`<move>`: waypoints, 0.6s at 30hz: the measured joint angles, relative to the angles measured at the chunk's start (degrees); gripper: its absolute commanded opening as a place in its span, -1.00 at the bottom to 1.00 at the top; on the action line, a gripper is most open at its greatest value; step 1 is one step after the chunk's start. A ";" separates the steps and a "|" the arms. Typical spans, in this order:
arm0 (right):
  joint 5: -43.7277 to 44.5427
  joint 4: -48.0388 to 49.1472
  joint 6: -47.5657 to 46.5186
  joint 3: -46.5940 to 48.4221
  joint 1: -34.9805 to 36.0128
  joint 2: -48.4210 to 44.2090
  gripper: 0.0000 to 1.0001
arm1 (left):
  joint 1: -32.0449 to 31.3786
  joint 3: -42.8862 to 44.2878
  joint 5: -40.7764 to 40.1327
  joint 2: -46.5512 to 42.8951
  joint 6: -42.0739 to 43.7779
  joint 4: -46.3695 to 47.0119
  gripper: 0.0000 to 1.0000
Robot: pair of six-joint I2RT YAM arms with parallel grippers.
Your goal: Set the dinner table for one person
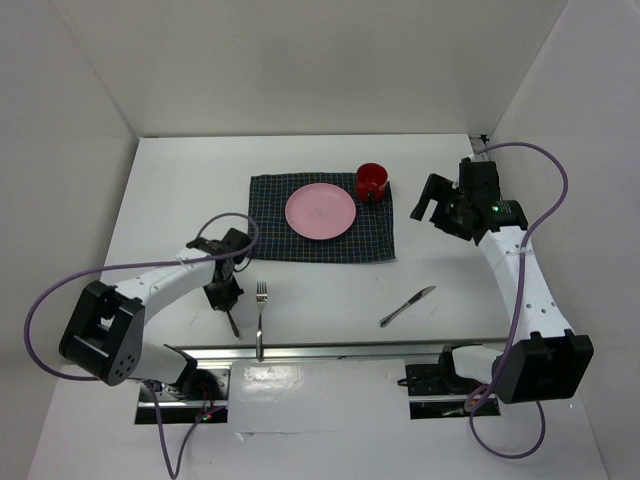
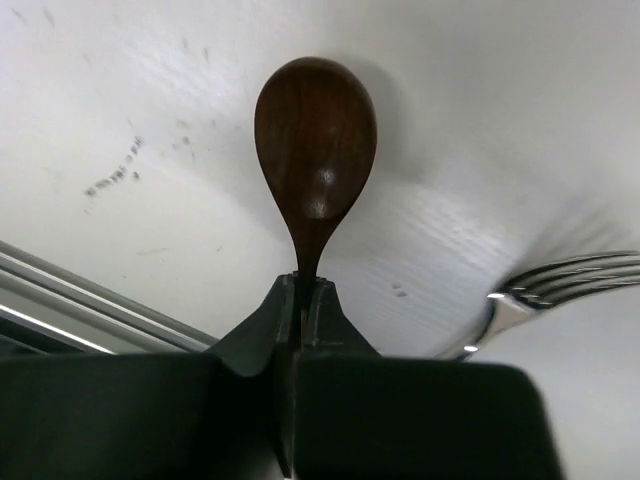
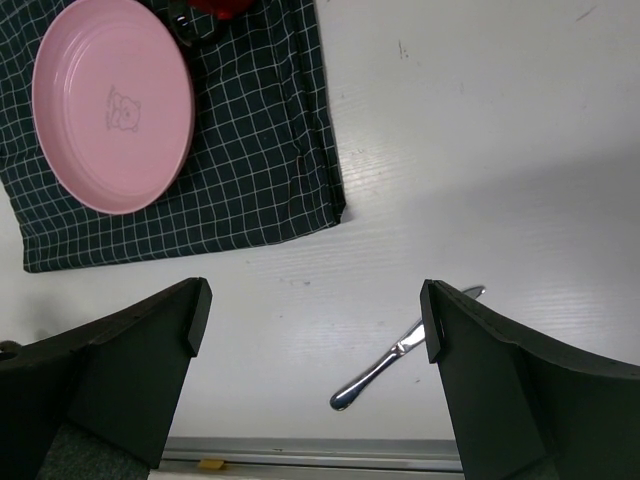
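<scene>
Left gripper [image 2: 305,285] pinches the wooden spoon [image 2: 315,140] at its neck, handle hidden behind the fingers [image 2: 268,322]; right gripper [image 3: 315,295] gapes wide. At the frame edge the fork [image 2: 560,280] is cut off. Under both arms the dinner table [image 1: 180,200], matte white, lies long side left-to-right, boxed by white walls [image 1: 300,60].

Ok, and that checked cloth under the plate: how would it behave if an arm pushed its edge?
Likely floppy: the checked cloth has a wavy, uneven hem. A push would probably bunch it rather than slide it, since the pink plate and red mug weigh it down. The mug, at its corner, might wobble.
</scene>
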 measured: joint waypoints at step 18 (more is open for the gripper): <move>2.43 -0.44 -0.02 1.07 0.00 0.00 0.98 | -4.81 39.43 14.67 12.61 19.54 5.77 -1.00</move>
